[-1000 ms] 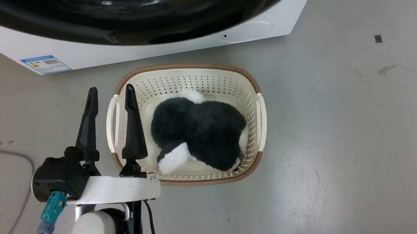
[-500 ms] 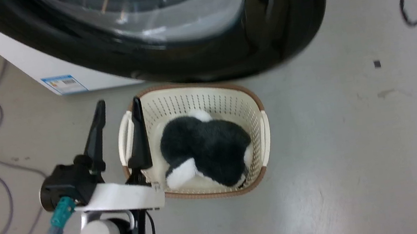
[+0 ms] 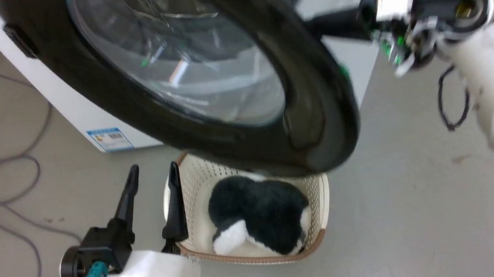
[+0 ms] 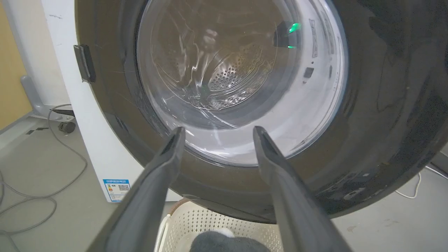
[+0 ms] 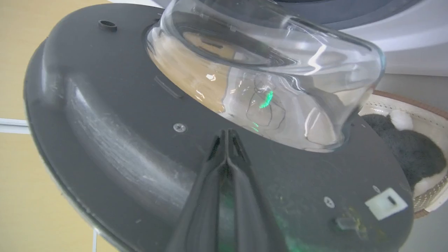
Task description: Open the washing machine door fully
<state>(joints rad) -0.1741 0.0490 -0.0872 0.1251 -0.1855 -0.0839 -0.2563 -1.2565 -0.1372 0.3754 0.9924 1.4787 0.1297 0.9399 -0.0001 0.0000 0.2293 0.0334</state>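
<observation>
basket (image 3: 324, 195) on the floor holds a black-and-white plush toy (image 3: 257, 209), under the partly open washing machine door (image 3: 316, 114). left end effector (image 3: 153, 167) gapes empty beside the basket; right end effector (image 5: 227, 132) is pinched closed at the door's inner face.

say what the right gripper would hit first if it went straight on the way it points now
Most likely the dark inner face of the washing machine door, close to the glass bowl. The shut right gripper points right at it; the tips may be touching it, but depth is unclear.

The washing machine door (image 3: 321, 113) hangs ajar above the basket (image 3: 317, 198).
</observation>
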